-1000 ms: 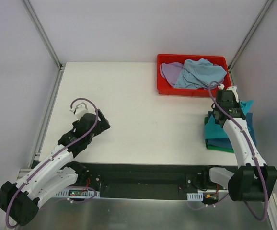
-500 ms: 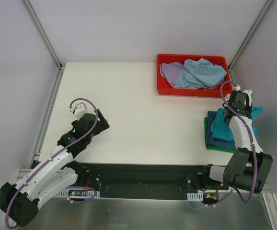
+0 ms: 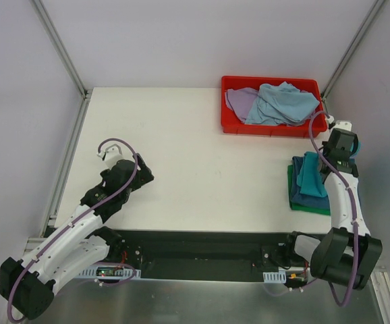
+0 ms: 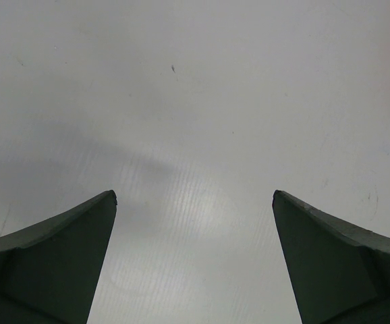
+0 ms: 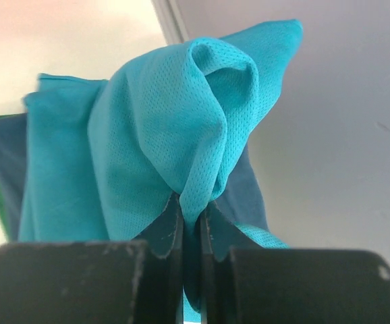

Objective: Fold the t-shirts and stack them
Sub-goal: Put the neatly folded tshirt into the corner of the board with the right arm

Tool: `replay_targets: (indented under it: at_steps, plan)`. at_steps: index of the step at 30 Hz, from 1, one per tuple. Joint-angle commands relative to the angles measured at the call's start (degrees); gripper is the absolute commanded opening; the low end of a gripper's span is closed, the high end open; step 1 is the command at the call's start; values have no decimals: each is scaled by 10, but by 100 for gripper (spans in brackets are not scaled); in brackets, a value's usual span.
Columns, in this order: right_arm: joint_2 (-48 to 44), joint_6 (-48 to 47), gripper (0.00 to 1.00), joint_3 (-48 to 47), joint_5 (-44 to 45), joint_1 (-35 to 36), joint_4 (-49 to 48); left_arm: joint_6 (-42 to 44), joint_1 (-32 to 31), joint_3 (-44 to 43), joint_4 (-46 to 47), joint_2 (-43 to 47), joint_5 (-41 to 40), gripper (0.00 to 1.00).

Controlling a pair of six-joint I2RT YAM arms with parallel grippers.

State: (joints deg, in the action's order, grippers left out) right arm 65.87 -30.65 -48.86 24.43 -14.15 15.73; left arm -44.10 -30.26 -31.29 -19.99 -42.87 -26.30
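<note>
Teal t-shirt [image 5: 161,128] bunched on folded navy-green stack [image 3: 305,200], two shirts [image 3: 276,102] crumpled in red bin [image 3: 269,130]

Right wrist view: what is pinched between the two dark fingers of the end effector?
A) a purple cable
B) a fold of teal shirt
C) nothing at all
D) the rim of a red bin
B: the right end effector has its fingers closed together on a bunched fold of the teal shirt, whose mesh cloth rises up from between them.
</note>
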Motion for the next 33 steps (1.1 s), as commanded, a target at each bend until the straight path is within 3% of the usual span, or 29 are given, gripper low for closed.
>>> replay_targets:
  at_steps: [1,9,16,33]
  plan:
    - [-51,0,0,-27,-117,0,29,7,6,-2,0,9,-25,99]
    - [-114,74,0,-137,-232,5,231,7,6,-3,0,12,-21,99]
    - [-131,91,0,-145,-278,19,273,9,6,-2,0,17,-24,99]
    - [77,6,0,-171,43,12,215,9,6,3,-1,22,-45,99]
